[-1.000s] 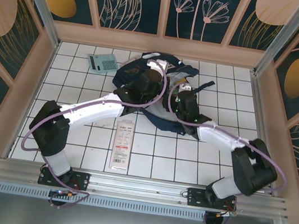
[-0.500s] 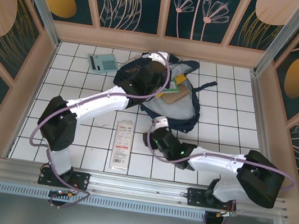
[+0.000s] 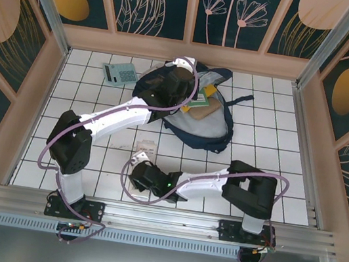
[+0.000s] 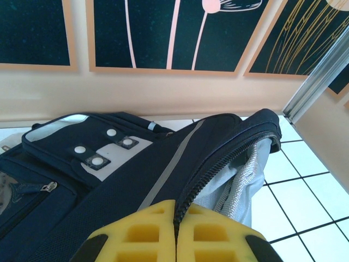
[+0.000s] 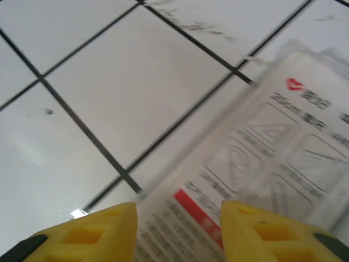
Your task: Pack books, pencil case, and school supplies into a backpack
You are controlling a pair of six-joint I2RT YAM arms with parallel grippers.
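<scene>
Right wrist view: the right gripper (image 5: 180, 234) hangs with its yellow fingers spread and nothing between them, just above the long white-and-red pack (image 5: 262, 164) lying flat on the white tiled table (image 5: 109, 82). The pack takes up the lower centre and right of that frame, its edge slanting from lower left to upper right. The picture is blurred, so how squarely the fingers straddle it is hard to tell.

From the top external view, the pack's far end peeks out above that gripper at lower centre-left, long axis running up and down the frame. The right arm is much the nearer.

At upper centre the left gripper (image 4: 175, 234) is closed, apparently pinching the zip edge of the backpack (image 4: 109, 191), which gapes with books (image 3: 201, 99) inside. A teal calculator (image 3: 120, 73) lies at upper left.
</scene>
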